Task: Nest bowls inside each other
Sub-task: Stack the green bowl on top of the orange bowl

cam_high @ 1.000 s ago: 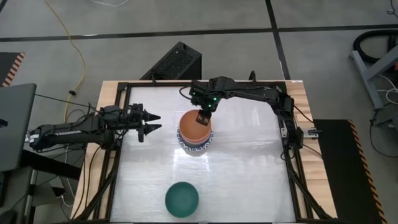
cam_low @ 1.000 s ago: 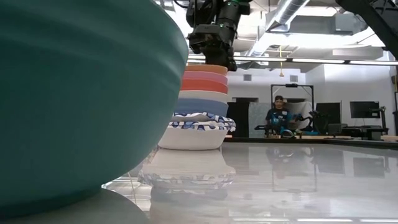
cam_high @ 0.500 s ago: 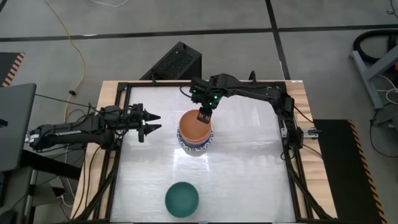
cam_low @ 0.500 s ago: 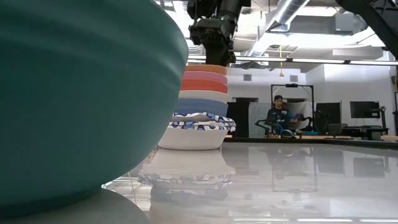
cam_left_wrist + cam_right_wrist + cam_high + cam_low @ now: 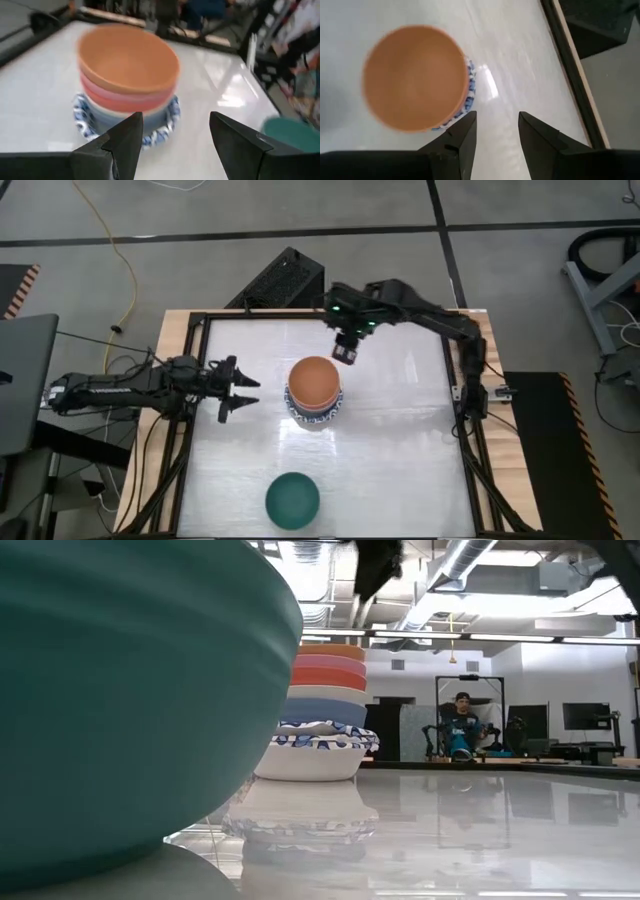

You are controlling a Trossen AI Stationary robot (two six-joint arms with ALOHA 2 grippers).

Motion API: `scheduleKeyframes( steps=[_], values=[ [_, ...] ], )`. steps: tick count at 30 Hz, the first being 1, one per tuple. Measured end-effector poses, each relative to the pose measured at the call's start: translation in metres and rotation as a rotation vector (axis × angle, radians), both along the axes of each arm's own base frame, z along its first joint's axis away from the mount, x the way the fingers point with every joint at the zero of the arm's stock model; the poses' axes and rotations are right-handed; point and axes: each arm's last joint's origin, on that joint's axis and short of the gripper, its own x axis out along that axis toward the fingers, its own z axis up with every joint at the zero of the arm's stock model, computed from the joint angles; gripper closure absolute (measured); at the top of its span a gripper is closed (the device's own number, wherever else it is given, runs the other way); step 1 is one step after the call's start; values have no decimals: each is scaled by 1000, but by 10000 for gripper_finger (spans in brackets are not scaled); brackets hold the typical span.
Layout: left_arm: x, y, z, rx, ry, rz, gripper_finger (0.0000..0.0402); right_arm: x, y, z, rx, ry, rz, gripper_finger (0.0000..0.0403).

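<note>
Stack of nested bowls (image 5: 315, 395) stands mid-table, orange bowl (image 5: 314, 381) on top; dark green bowl (image 5: 292, 498) sits alone near the front edge, well apart from the stack. Left gripper (image 5: 243, 391) just beside the stack on its left, fingers about half open, holding nothing. Right gripper (image 5: 347, 352) above and behind the stack, jaws parted, also empty. Green bowl lies forward of both claws, toward the front edge; round, so no long axis to mind. Left claw looks the nearer of the two; likely the one to fetch it.
</note>
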Motion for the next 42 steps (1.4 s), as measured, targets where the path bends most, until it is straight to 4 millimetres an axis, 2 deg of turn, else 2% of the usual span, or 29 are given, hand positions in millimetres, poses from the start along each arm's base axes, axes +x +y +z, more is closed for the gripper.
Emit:
scheduleKeyframes(
  steps=[4, 10, 13, 17, 22, 26, 31, 35, 42],
  values=[
    [6, -11, -5, 33, 48, -64, 182, -34, 17, 29, -57, -59, -60, 237],
    [19, -25, 3, 99, 121, -50, 182, -81, 48, 67, -173, -192, -89, 237],
    [28, -34, 9, 130, 156, -84, 182, -98, 64, 77, -168, -242, -95, 237],
    [40, -50, 16, 145, 250, -165, 182, -115, 84, 81, -159, -259, -135, 237],
    [57, -72, 30, 121, 418, -193, 182, -114, 110, 78, -185, -264, -94, 237],
    [76, -95, 37, 138, 522, -184, 182, -108, 128, 65, -236, -223, -54, 237],
    [101, -119, 38, 52, 622, -147, 182, -104, 138, 50, -263, -187, -72, 237],
    [114, -136, 30, -38, 714, -86, 182, -102, 145, 43, -232, -184, -101, 237],
    [131, -168, 1, -84, 831, -38, 182, -104, 165, 32, -187, -191, -115, 237]
  ],
)
